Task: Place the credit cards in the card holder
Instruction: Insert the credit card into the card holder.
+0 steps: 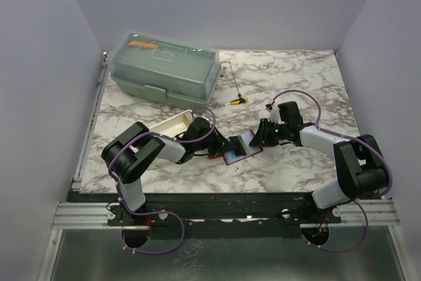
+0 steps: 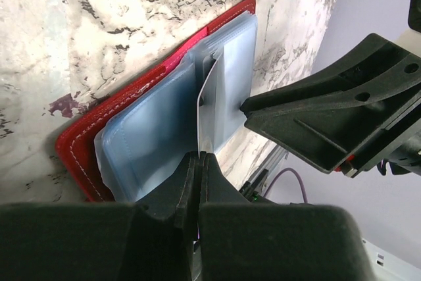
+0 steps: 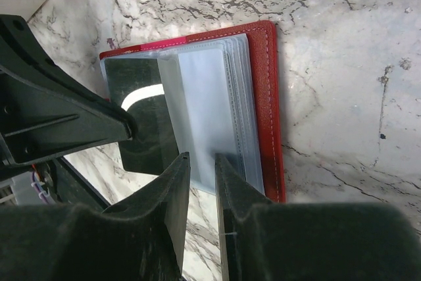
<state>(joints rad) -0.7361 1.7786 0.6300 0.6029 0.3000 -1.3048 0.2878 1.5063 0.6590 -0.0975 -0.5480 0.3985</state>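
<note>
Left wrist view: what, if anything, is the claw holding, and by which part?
The left claw pinches a credit card by its near edge, over the card holder.

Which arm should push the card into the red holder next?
Left, probably. The left gripper is shut on the card, with its edge at the red holder's clear sleeves. The right gripper sits at the sleeves' edge, with no card.

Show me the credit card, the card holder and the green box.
credit card (image 3: pixel 148 139), right wrist view, its dark face.
card holder (image 3: pixel 266 97), right wrist view, the red cover's right strip.
green box (image 1: pixel 164 64), top view, middle of its lid.
</note>
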